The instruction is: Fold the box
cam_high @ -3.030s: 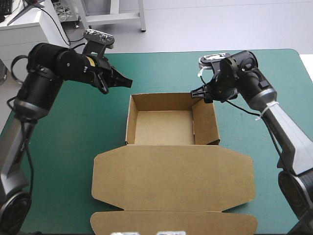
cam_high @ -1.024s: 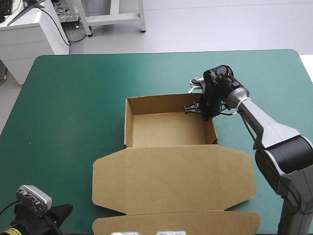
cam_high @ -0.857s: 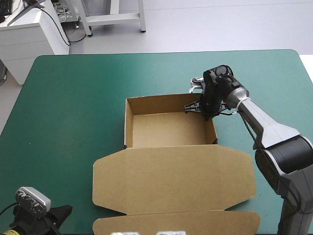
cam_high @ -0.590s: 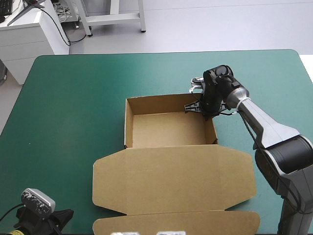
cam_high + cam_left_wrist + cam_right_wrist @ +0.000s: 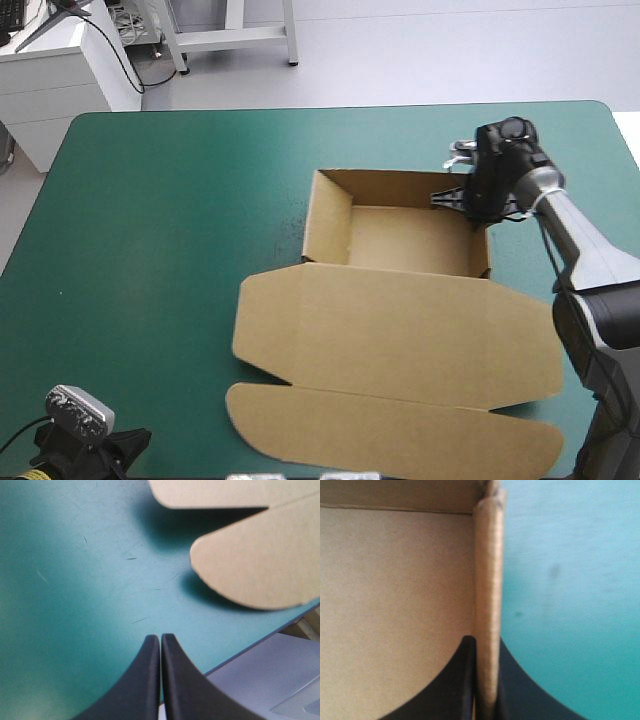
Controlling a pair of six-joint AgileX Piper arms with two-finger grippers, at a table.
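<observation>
Brown board is seen as the box (image 5: 400, 330), an open tray with its lid laid flat toward the near edge, set right of the middle on the teal-green cover (image 5: 170, 220). The tray's right wall (image 5: 487, 580) is pinched by the right gripper (image 5: 466, 199) near the far right corner, its black fingers (image 5: 462, 685) all but closed on the board. That corner appears slightly crumpled, though it is blurred. The left gripper (image 5: 160, 637) is held closed and empty at the table's near left corner, with a rounded lid flap (image 5: 260, 555) ahead of it.
</observation>
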